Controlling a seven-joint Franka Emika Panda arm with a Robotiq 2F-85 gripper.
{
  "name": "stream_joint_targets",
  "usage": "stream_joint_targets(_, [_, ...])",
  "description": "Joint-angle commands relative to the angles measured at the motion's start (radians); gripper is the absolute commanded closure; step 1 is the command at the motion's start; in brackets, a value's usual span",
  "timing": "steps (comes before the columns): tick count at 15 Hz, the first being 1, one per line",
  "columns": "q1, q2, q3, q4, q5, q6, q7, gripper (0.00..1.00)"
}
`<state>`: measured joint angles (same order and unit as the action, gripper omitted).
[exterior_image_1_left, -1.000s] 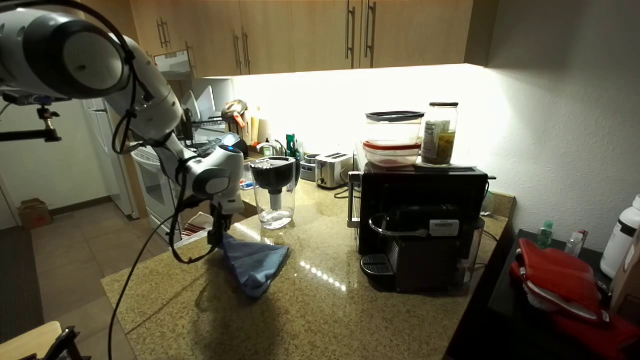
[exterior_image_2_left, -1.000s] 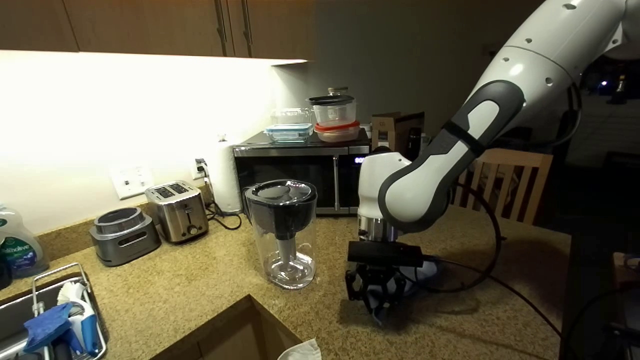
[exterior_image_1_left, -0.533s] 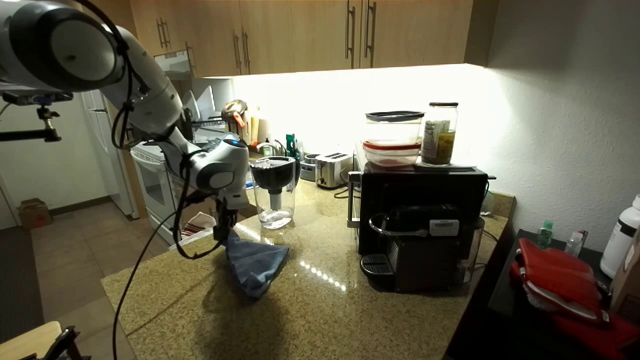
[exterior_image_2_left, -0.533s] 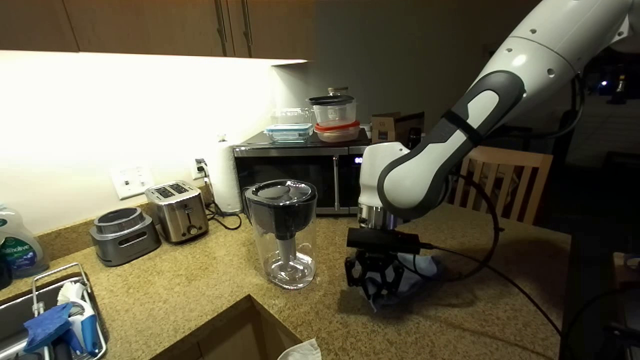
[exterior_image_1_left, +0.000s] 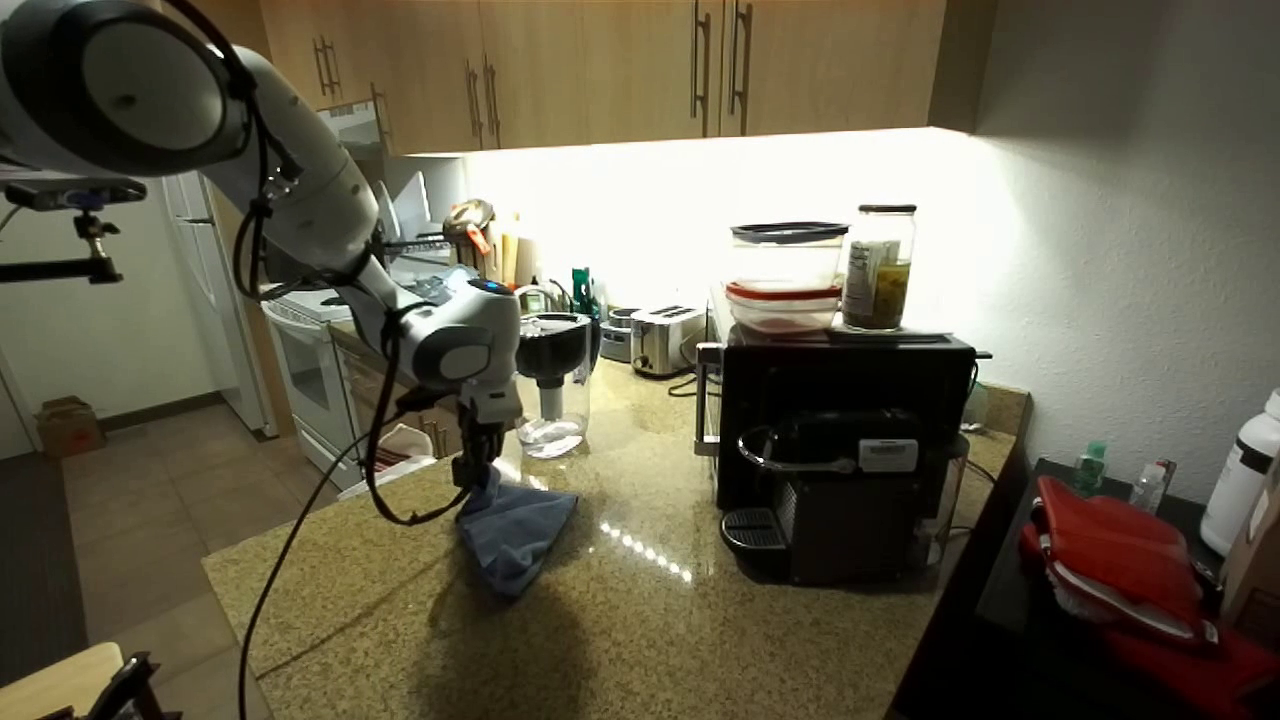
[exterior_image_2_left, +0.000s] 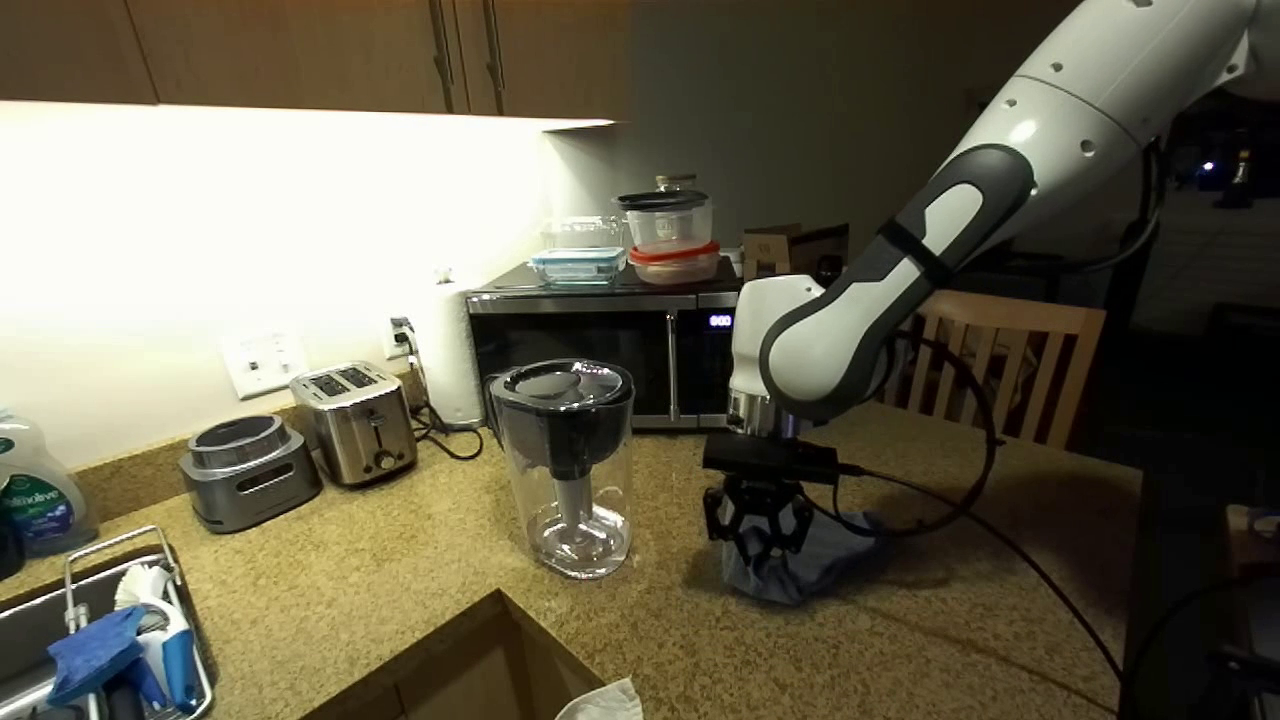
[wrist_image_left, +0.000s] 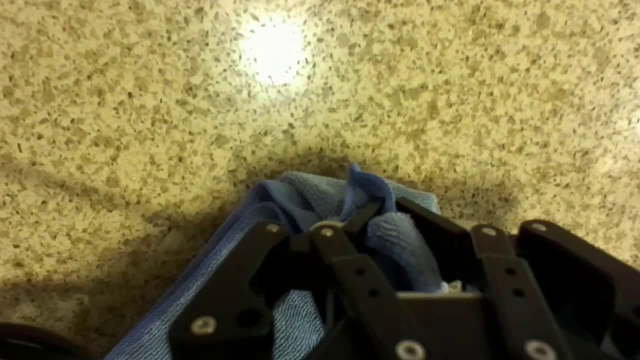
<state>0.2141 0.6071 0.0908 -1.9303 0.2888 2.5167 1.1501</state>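
Note:
A blue cloth (exterior_image_1_left: 515, 535) is draped from my gripper (exterior_image_1_left: 478, 478) down onto the speckled stone counter, as seen in an exterior view. In the wrist view my gripper (wrist_image_left: 391, 202) is shut on a fold of the cloth (wrist_image_left: 320, 192); a small tip pokes out past the fingertips, and a loop bulges back between the fingers. More of the cloth spreads to the lower left behind the dark linkages, partly hidden. From another side, in an exterior view, the gripper (exterior_image_2_left: 762, 555) points down low over the counter, and the cloth (exterior_image_2_left: 830, 555) trails behind it, touching the surface.
A clear water pitcher (exterior_image_2_left: 570, 430) with a black top stands close beside the gripper. A black coffee machine (exterior_image_1_left: 840, 500) sits by the microwave (exterior_image_2_left: 590, 355). Farther off are a toaster (exterior_image_2_left: 355, 425) and a sink rack (exterior_image_2_left: 130, 640). The counter (exterior_image_2_left: 440, 570) has a cut-in edge near the pitcher.
My gripper has shifted toward the cloth's outer part, carrying the held corner along. The cloth bunches shorter, while its far end stays put on the counter.

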Motion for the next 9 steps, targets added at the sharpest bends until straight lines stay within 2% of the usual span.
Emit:
stream_joint_targets(1, [0.018,-0.050,-0.047,-0.060,-0.012,-0.004,0.045,0.97])
stream_joint_targets(9, [0.084,-0.090,-0.165,-0.133,-0.127,0.048,0.218,0.97])
